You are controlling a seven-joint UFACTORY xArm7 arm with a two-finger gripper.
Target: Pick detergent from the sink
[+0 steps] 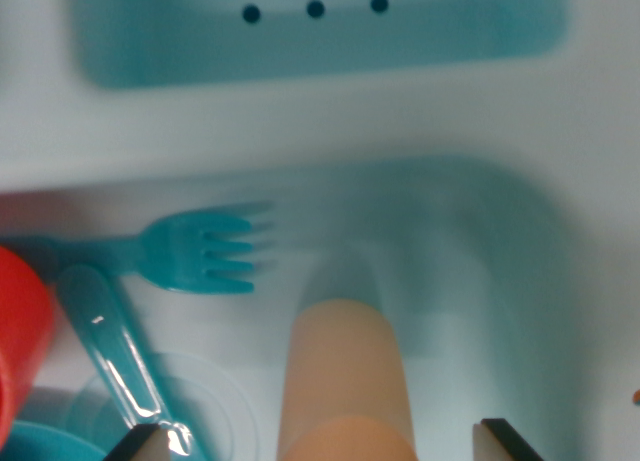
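Note:
The detergent (345,371) is a peach-orange cylindrical bottle standing upright in the pale sink (470,281), its top end pointing up toward me. It fills the bottom middle of the wrist view. My gripper (322,443) is open, with one fingertip at each bottom corner and the bottle between them. A clear gap shows on both sides, so neither finger touches the bottle. The picture is blurred, and the bottle's top end is cut off by the frame.
A blue plastic fork (190,251) lies left of the bottle, with a blue utensil handle (115,356) nearer me. A red cup (20,336) and a blue plate (45,446) sit at the left edge. A second basin (320,51) with three holes lies beyond.

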